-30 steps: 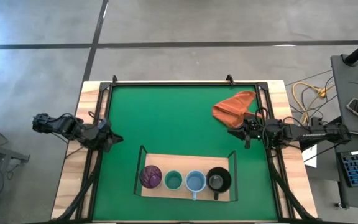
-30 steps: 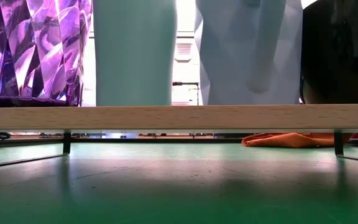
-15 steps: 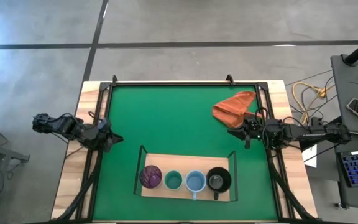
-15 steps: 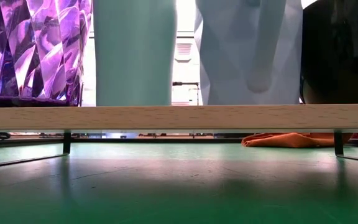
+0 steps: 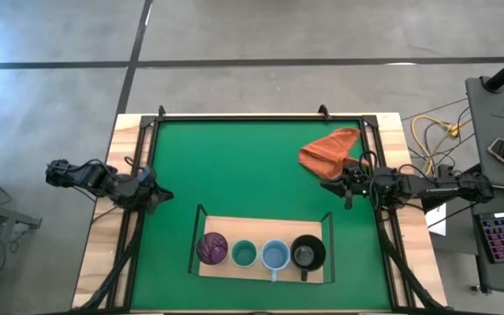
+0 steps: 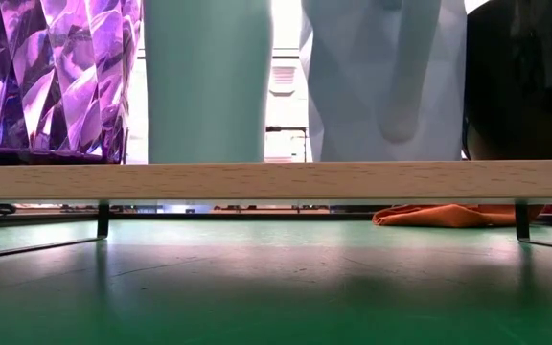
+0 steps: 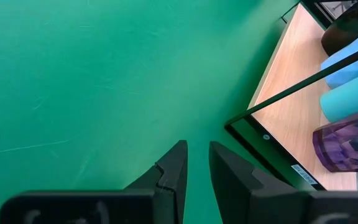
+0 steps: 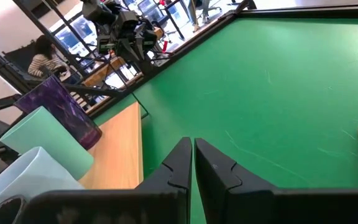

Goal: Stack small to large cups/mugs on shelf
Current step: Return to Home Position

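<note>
The low view cuts all four vessels off at their tops and crops the black mug [image 6: 525,77] at the side, so rims and relative heights cannot be read there, and neither arm shows in it. The flat light-wood shelf board with thin black metal uprights [image 5: 261,225] stands raised above the large green mat [image 5: 252,157], close to the mat's long edge at the bottom of the high view. On the board the vessels stand upright in one row, each just beside the next. The faceted dark purple tumbler [image 5: 212,248] is at the left end, followed by the pale teal cup [image 5: 244,255] and the light blue handled mug [image 5: 276,255], with the black mug at the right end. The left gripper [image 5: 159,194] hangs over the mat's left edge, well apart from the shelf. Its fingers [image 7: 173,171] are drawn close, with only a narrow strip of mat showing between them, and they pinch nothing. The right gripper [image 5: 329,185] hangs over the mat's right edge, just beside the crumpled orange-red cloth [image 5: 329,150]. Its fingers [image 8: 179,165] are pressed almost together and hold nothing.
</note>
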